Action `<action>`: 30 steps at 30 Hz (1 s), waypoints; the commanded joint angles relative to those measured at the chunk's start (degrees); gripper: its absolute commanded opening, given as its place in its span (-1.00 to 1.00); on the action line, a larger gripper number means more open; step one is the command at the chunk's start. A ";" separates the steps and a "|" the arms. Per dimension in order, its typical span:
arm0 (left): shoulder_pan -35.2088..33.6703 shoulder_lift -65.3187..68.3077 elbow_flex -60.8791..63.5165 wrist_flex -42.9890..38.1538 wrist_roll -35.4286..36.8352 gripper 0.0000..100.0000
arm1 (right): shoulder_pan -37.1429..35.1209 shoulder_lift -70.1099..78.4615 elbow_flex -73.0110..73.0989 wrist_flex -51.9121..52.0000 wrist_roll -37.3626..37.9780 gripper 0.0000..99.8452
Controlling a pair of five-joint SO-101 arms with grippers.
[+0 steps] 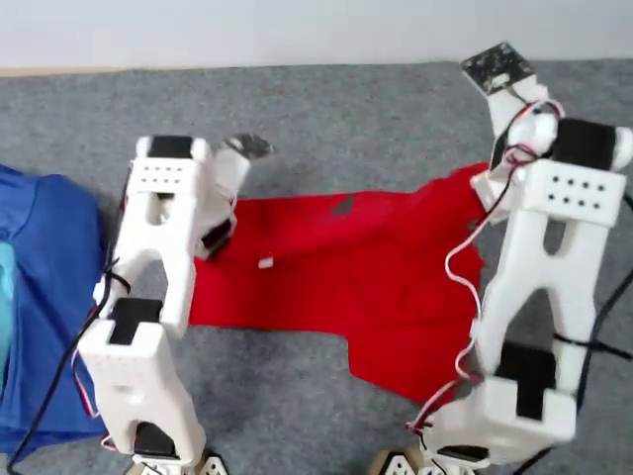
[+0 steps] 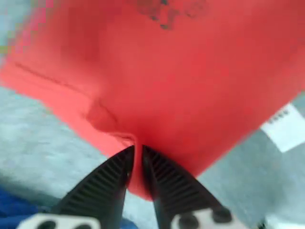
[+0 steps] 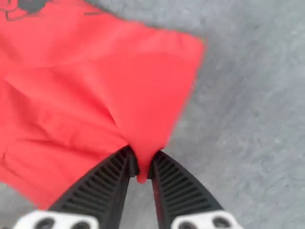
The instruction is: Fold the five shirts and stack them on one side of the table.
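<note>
red shirt: red shirt [image 1: 346, 267] lies mid-table on the grey table [image 1: 346, 109], spread but not square. One lobe juts toward 5 o'clock and the far edge is wrinkled.
left gripper: left gripper [image 2: 136, 150] is at the shirt's 9 o'clock edge. Its fingers are pressed together on a thin fold of red cloth, and the pinch sits right at the hem.
right gripper: right gripper [image 3: 141, 157] is at the shirt's 2–3 o'clock corner. Its fingers are clamped on a small peak of cloth, with only a nub poking through behind the tips.
tag: white tag [image 1: 265, 262] lies on the red cloth near the left pinch, so the shirt is probably inside-out or flipped there.
other shirts: blue shirt [image 1: 49, 297] is at 9 o'clock on the table, just beside the left arm [image 1: 148, 297]. A teal patch [image 1: 5, 297] shows at its outer edge; can't tell if that is a separate shirt.
step (judgement): both ends are gripped, and both arms are already moving the cloth. A fold is already under way.
risk 1: both bites are shallow. Pull the arms apart or lift fast and the cloth slips out of one jaw pair, so the fold collapses.
risk 2: the 5 o'clock lobe is ungripped. It will drag or bunch under the fold and give a skewed stack.
risk 3: if the left arm swings toward 9 o'clock, it snags or shoves the blue shirt.
risk 4: an uneven lift height between the arms leaves a diagonal crease.
</note>
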 commanded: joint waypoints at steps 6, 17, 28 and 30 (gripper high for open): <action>-1.32 -7.21 8.92 1.41 -0.88 -1.00 | 0.57 -20.62 28.04 2.42 0.88 -0.98; -5.71 -1.41 8.84 -2.46 -0.79 -0.99 | 0.57 -29.49 46.24 2.15 0.62 -0.98; -5.71 -0.62 8.84 -4.92 -0.79 -0.99 | -2.77 -29.49 52.92 2.15 -0.62 -0.98; -5.80 -0.53 8.84 -5.27 -0.79 -0.99 | -4.53 -29.49 53.89 2.24 -0.79 -0.98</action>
